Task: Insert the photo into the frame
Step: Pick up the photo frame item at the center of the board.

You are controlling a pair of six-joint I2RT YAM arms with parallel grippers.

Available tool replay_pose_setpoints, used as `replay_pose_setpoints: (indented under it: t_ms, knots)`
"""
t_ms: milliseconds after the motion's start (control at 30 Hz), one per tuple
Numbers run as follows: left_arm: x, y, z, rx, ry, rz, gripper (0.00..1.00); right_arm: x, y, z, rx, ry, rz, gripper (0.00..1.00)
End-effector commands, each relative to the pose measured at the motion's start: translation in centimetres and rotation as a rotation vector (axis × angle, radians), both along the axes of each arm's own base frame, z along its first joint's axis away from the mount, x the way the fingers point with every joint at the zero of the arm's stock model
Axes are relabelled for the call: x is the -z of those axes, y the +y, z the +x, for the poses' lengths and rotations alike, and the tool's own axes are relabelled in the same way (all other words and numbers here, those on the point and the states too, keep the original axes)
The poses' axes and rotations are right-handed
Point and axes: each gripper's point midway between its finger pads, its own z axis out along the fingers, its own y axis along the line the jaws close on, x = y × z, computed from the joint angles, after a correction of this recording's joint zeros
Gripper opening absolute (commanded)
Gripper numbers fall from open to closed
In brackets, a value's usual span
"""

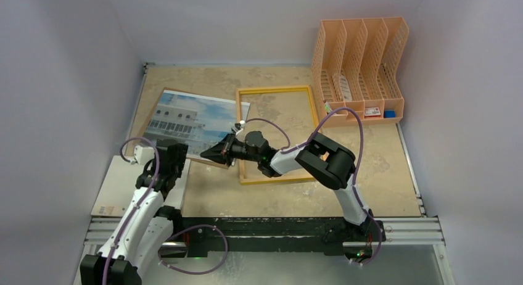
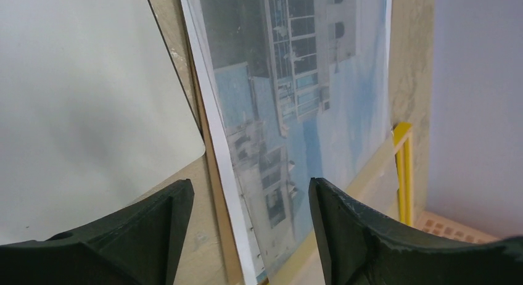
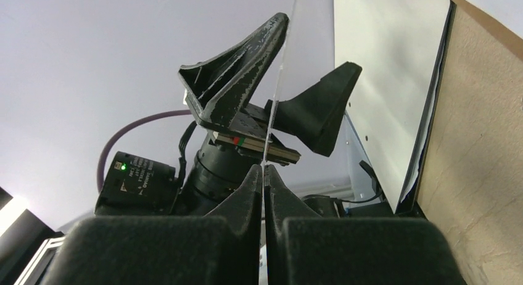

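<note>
The counter is a mottled tan slab, scuffed and patchy, closed in on three sides by plain pale grey walls. Along its near edge runs a silver metal rail, where both arm bases are bolted.

The photo lies left of centre, picture side up, on a brown backing board that shows as a thin margin along its edge. Its far right corner overlaps the left rail of the frame. The frame lies flat at the middle of the counter, with bare tan surface showing through its opening. A peach plastic file rack stands at the far right against the back wall, and small items sit in its lower slots. A blank grey-white panel rests at the near left corner, partly under the left arm.

The right arm reaches leftwards across the frame. The right claw is pinched fully together on a thin sheet seen edge-on in its wrist view, and this is a clear sheet held up above the photo. The left claw is spread wide, one finger on each side of the photo's near edge. It grips nothing, and the photo's white border runs between its fingers.
</note>
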Motion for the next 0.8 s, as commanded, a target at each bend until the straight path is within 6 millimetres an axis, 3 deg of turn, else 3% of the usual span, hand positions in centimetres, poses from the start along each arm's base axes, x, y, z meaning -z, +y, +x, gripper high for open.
replay_pose_setpoints:
  t_ms: [0, 33, 67, 133, 333, 367, 433, 500, 633, 767]
  knots:
    - [-1.6, 0.9, 1.3, -0.134, -0.144, -0.081, 0.69, -4.3, -0.5, -0.8, -0.039, -0.024, 0.097, 0.0]
    - [-1.7, 1.0, 1.3, -0.138, -0.15, -0.084, 0.63, -4.3, -0.4, -0.9, -0.042, -0.02, 0.095, 0.0]
    - [-1.8, 1.0, 1.4, -0.14, -0.152, -0.083, 0.48, -4.3, -0.4, -1.0, -0.049, -0.012, 0.094, 0.0]
    - [-1.9, 1.2, 1.2, -0.151, -0.141, -0.075, 0.31, -4.5, -0.5, -1.1, -0.052, 0.0, 0.097, 0.0]
    - [-2.7, 1.7, 0.9, -0.175, -0.138, -0.064, 0.1, -5.2, -0.6, -1.3, -0.056, -0.012, 0.057, 0.0]
    - [-2.9, 1.7, 0.8, -0.178, -0.142, -0.064, 0.05, -5.2, -0.7, -1.4, -0.062, -0.012, 0.041, 0.11]
    - [-3.2, 1.8, 0.9, -0.18, -0.15, -0.064, 0.0, -5.0, -1.0, -1.6, -0.067, -0.014, 0.004, 0.44]
    - [-3.9, 1.8, 1.0, -0.174, -0.163, -0.06, 0.0, -5.0, -1.6, -1.9, -0.068, -0.024, -0.036, 0.6]
    - [-6.2, 2.0, 1.3, -0.159, -0.194, -0.025, 0.0, -4.3, -3.6, -2.0, -0.025, -0.072, -0.138, 0.73]
    - [-8.6, 2.5, 1.6, -0.143, -0.2, 0.034, 0.0, -3.1, -6.8, -1.2, 0.051, -0.116, -0.244, 0.78]
